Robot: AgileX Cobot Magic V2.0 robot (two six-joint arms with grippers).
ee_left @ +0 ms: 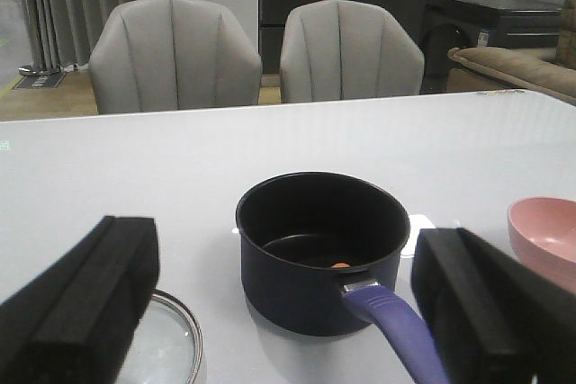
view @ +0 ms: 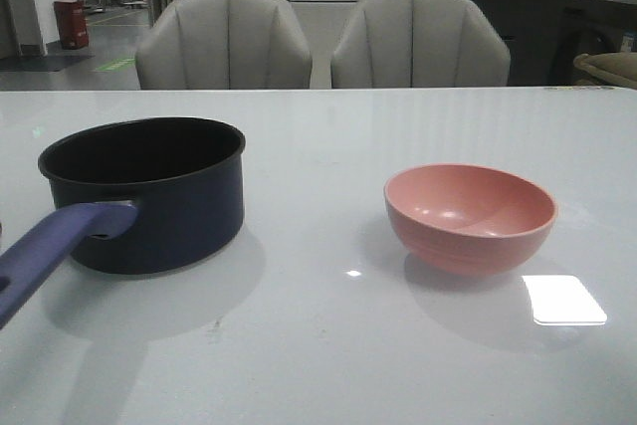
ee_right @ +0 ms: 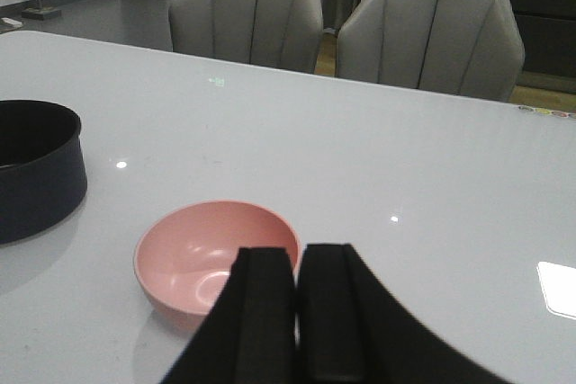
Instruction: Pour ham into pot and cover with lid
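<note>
Up close, the left claw [ee_left: 288, 312] stands with its two black pads wide apart and nothing between them. It hangs well above the tabletop [view: 328, 345], with the pot's purplish-blue handle [ee_left: 396, 334] running back between the pads and the pot [ee_left: 319, 249] just beyond. Beside one pad the lid [ee_left: 175, 339] lies flat on the tabletop, only an arc of its glass and thin metal rim showing. The right claw [ee_right: 297, 312] has its pads closed to a narrow gap and hovers just short of the pink bowl [ee_right: 216, 258], which looks empty.

In the front view the pot sits on the left, well apart from the pink bowl on the right, with bare white surface between them and in front of them. Nothing stands between the left claw and the pot. Two grey chairs [view: 323, 42] wait past the far edge of the tabletop.

The pot is dark navy with a black interior, uncovered. One small orange piece of ham [ee_left: 340, 265] lies on its floor near the handle side; whether more pieces lie there cannot be told.
</note>
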